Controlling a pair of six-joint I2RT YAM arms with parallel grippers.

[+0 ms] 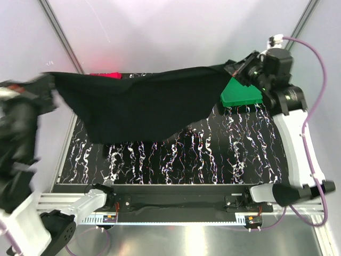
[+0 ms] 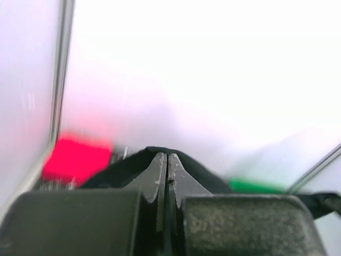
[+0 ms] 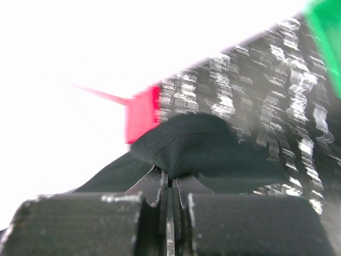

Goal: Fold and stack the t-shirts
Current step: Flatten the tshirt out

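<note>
The black t-shirt (image 1: pixel 144 104) hangs stretched in the air across the far half of the table, held at both upper corners. My left gripper (image 1: pixel 47 81) is shut on its left corner; in the left wrist view the black cloth (image 2: pixel 120 165) wraps over the closed fingertips (image 2: pixel 160 162). My right gripper (image 1: pixel 238 68) is shut on its right corner, where the cloth (image 3: pixel 208 146) bunches over the jaws. The pinkish-red t-shirt (image 1: pixel 105 75) lies folded at the far left, mostly hidden behind the black one; it also shows in the left wrist view (image 2: pixel 77 157) and the right wrist view (image 3: pixel 143 114).
A green plastic tray (image 1: pixel 242 93) sits at the far right, partly under the right gripper. The table (image 1: pixel 213 154) has a black and white patterned top. White enclosure walls and metal frame posts (image 1: pixel 61 34) stand around the back and sides.
</note>
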